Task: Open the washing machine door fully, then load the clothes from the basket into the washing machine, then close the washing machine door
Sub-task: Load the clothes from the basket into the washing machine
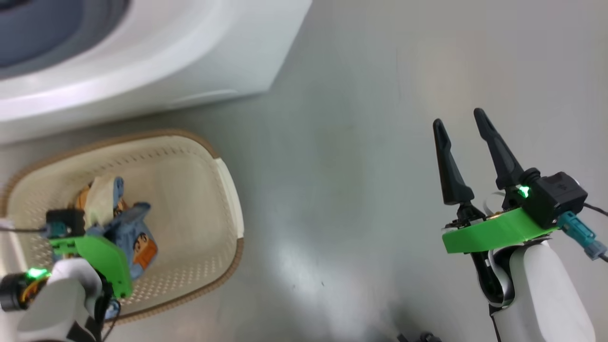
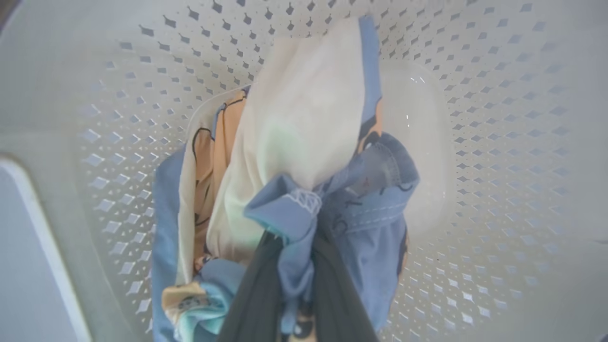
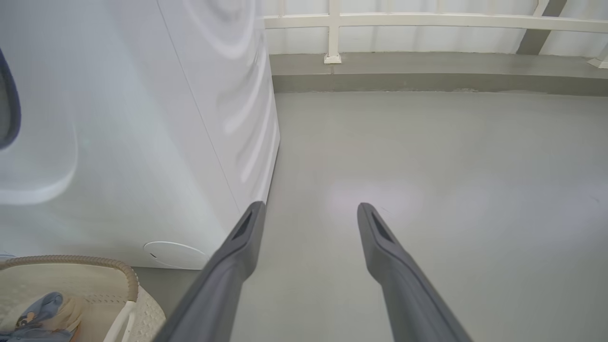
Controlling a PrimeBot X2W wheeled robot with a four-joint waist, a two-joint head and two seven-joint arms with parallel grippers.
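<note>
The left gripper (image 2: 294, 240) is closed on the clothes (image 2: 370, 204) inside the basket (image 1: 199, 199), at 8 o'clock in the head view. The washer (image 1: 190, 57) stands at 11 o'clock. The right gripper (image 1: 458, 117), at 3 o'clock, is wide open and empty above the floor (image 1: 356, 166).

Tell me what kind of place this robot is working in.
Probably a laundry setup in a lab or workshop rather than a home: a white front-loading washing machine, a perforated laundry basket holding cartoon-print clothes, and a bare grey floor edged by a white railing.
</note>
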